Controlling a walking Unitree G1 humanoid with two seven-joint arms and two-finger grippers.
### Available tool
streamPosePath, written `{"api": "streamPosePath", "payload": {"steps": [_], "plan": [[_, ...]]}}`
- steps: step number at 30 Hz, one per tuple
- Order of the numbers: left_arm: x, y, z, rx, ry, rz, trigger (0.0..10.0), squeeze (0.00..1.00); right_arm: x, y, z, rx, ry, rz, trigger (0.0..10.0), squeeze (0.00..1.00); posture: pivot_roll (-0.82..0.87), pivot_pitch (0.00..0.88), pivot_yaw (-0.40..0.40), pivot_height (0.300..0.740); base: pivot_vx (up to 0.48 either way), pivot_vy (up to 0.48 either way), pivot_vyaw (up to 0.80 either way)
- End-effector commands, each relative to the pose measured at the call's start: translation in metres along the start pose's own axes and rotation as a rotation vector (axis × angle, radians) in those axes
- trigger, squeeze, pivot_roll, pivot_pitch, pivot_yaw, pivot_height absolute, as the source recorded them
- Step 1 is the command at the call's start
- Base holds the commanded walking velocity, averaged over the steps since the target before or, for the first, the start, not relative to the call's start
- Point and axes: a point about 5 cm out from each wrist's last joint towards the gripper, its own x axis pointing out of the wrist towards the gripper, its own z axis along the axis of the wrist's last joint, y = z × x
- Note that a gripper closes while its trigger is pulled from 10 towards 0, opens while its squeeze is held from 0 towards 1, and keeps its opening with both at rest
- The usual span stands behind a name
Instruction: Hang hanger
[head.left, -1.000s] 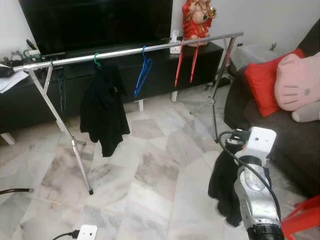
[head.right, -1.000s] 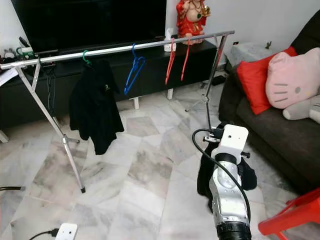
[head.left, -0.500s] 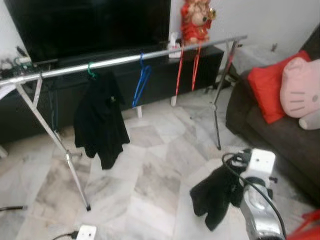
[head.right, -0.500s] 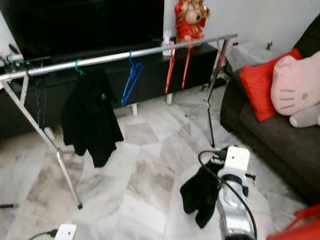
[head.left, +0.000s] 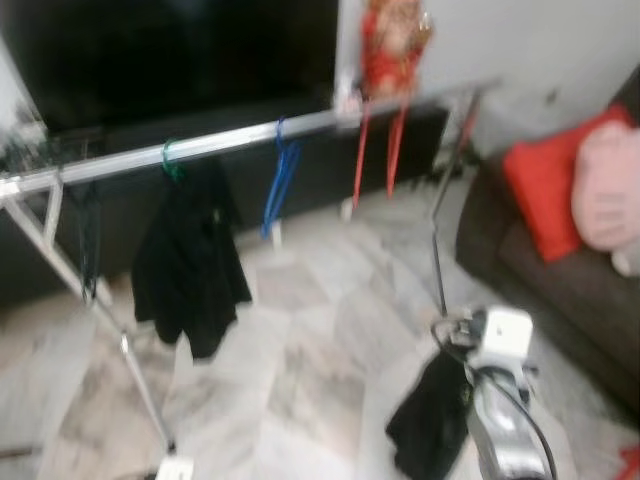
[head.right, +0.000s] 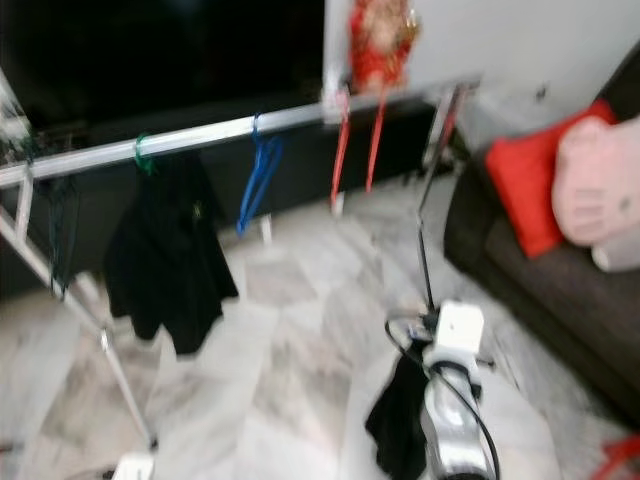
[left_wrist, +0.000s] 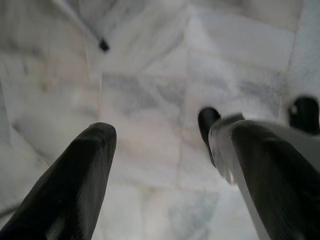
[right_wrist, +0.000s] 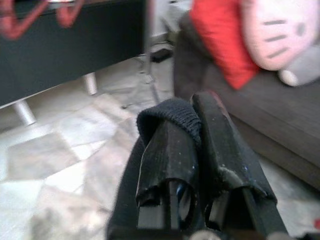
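Observation:
A silver clothes rail (head.left: 230, 140) crosses the room in front of a dark TV cabinet. On it hang a green hanger carrying a black jacket (head.left: 190, 270), a bare blue hanger (head.left: 280, 180) and two red hangers (head.left: 378, 140). My right arm (head.left: 500, 400) reaches forward low on the right, and a black garment (head.left: 430, 430) dangles beneath it. In the right wrist view my right gripper (right_wrist: 187, 112) is shut on the garment's black knitted edge (right_wrist: 167, 112). My left gripper (left_wrist: 165, 130) is open over the marble floor, holding nothing.
A dark sofa (head.left: 560, 290) with a red cushion (head.left: 545, 180) and a pink plush pillow (head.left: 610, 185) stands at the right. The rack's slanted legs (head.left: 140, 400) reach the floor at left and beside the sofa. The white top of my left gripper shows at the lower left. A red figurine (head.left: 392, 45) stands on the cabinet.
The whole picture has shifted and blurred, so the camera is moving. The black garment under my right arm swung out to the left, then dropped back closer to the arm.

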Motion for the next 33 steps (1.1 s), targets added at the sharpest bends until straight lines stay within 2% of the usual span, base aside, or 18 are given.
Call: {"api": "streamPosePath", "payload": {"steps": [1, 11, 27, 33], "plan": [[0.002, -0.009, 0.005, 0.016, -0.014, -0.024, 10.0, 0.00, 0.002, -0.013, 0.000, -0.007, -0.007, -0.036, 10.0, 0.00, -0.13, 0.000, -0.011, 0.740, 0.326, 0.000, -0.80], [0.002, -0.009, 0.005, 0.011, -0.014, -0.024, 10.0, 0.00, 0.005, -0.011, 0.006, -0.009, -0.047, -0.024, 10.0, 0.00, -0.12, 0.000, -0.015, 0.740, 0.325, 0.000, -0.08], [0.002, -0.009, 0.005, 0.008, -0.017, -0.023, 10.0, 0.00, 0.005, -0.009, 0.005, -0.015, -0.048, -0.019, 10.0, 0.00, -0.12, 0.000, -0.018, 0.740, 0.326, 0.000, 0.00], [0.003, -0.008, 0.020, 0.016, -0.096, -0.016, 10.0, 0.00, 0.003, -0.007, 0.001, -0.020, -0.033, -0.008, 10.0, 0.00, -0.12, 0.000, -0.022, 0.740, 0.092, 0.000, 0.00]]}}
